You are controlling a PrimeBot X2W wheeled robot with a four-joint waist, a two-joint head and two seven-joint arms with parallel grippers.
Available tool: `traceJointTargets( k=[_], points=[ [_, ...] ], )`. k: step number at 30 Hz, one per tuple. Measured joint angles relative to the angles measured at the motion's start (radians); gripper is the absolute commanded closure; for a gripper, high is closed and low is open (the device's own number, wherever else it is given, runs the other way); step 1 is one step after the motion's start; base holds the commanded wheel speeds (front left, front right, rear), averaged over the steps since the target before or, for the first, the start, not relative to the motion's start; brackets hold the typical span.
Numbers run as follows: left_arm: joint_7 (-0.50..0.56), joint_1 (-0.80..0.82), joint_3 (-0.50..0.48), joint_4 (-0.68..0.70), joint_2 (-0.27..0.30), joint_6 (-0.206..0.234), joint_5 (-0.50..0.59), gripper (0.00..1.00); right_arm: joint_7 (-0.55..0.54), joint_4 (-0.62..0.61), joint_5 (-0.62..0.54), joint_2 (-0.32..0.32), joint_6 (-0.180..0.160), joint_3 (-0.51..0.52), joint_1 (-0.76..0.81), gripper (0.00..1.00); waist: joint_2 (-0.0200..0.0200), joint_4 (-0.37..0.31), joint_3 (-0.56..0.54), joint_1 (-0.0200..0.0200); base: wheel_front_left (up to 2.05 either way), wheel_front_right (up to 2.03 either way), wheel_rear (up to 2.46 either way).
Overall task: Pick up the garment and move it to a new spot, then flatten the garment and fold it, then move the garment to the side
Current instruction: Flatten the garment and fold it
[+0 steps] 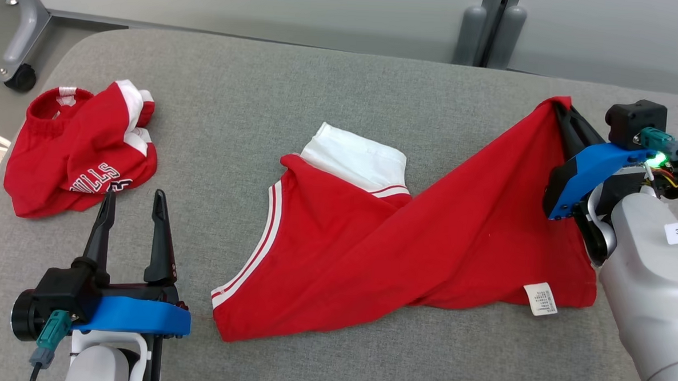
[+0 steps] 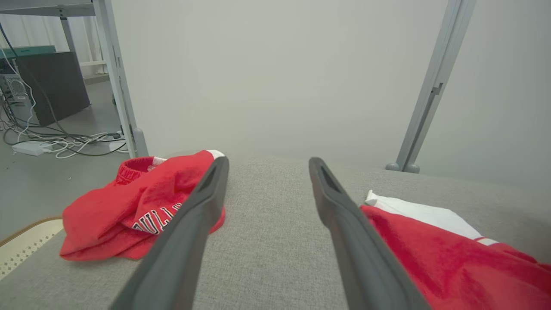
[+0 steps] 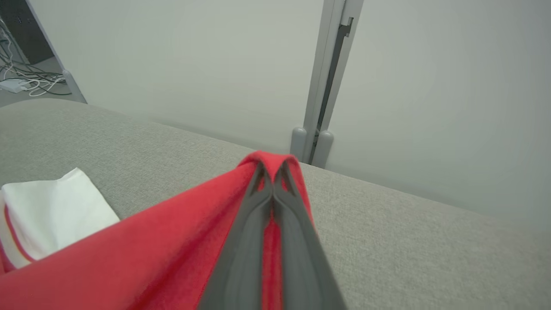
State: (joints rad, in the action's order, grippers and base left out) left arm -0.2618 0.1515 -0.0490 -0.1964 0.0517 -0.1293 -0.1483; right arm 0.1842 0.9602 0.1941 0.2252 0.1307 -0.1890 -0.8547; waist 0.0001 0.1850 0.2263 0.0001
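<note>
A red garment (image 1: 405,245) with a white sleeve and white stripes lies spread across the middle of the grey cushion (image 1: 320,98). Its right corner is lifted and pulled taut. My right gripper (image 1: 563,108) is shut on that corner; the red cloth drapes over its closed fingertips in the right wrist view, gripper (image 3: 272,165), garment (image 3: 150,254). My left gripper (image 1: 134,201) stands open at the lower left, above bare cushion, between the two red pieces and touching neither. In the left wrist view its fingers (image 2: 198,206) spread wide, gripper (image 2: 267,165), with the garment (image 2: 452,258) at the right.
A second red garment (image 1: 78,145) with white lettering lies crumpled at the cushion's far left, also red garment (image 2: 133,206). A wheeled frame leg (image 1: 20,76) stands beyond the left corner, a grey post (image 1: 489,31) behind the far edge. Cables lie on the floor (image 2: 56,144).
</note>
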Motion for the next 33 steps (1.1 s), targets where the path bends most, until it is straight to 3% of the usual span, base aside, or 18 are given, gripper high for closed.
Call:
traceJointTargets(
  k=[1,3,4,9,14,23,29,33],
  points=[
    [0.0,0.001,0.001,-0.001,0.0,0.0,0.0,0.0,0.009,0.035,0.0,-0.001,0.0,0.001,-0.015,0.95,0.0001,0.003,0.004,0.0,0.0,0.0,0.0],
    [0.0,0.004,0.001,-0.003,0.0,0.0,-0.002,0.0,0.027,0.096,-0.004,-0.007,0.0,-0.001,-0.036,0.24,0.0001,0.005,0.008,0.0001,0.0,0.0,0.0],
    [0.0,0.007,0.001,-0.005,0.0,0.0,-0.002,0.0,0.038,0.116,-0.004,-0.012,0.0,-0.002,-0.043,0.0,0.0,0.005,0.008,0.0,0.0,0.0,0.0],
    [0.0,0.007,-0.004,-0.013,0.0,0.0,0.001,0.0,0.073,0.135,0.026,-0.019,0.0,-0.011,-0.053,0.0,0.0001,-0.013,-0.007,-0.0001,0.0,0.0,0.0],
    [0.0,-0.017,-0.033,-0.01,0.0,0.0,0.011,0.0,0.077,-0.104,0.086,0.013,0.0,0.008,0.059,0.0,0.0,-0.054,-0.039,-0.0002,0.0,0.0,0.0],
    [0.0,-0.063,-0.061,0.004,0.0,0.0,0.022,0.0,0.078,-0.524,0.104,0.029,0.0,0.122,0.441,0.0,0.0,-0.116,-0.089,-0.0002,0.0,0.0,0.0],
    [0.0,-0.084,-0.067,0.019,0.0,0.0,0.026,0.0,0.078,-0.667,0.078,-0.014,0.0,0.162,0.708,0.0,0.0,-0.137,-0.098,-0.0003,0.0,0.0,0.0],
    [0.0,-0.088,-0.073,0.025,0.0,0.0,0.027,0.0,0.062,-0.722,0.066,-0.021,0.0,0.156,0.756,0.0,0.0,-0.155,-0.088,-0.0001,0.0,0.0,0.0]
  ],
)
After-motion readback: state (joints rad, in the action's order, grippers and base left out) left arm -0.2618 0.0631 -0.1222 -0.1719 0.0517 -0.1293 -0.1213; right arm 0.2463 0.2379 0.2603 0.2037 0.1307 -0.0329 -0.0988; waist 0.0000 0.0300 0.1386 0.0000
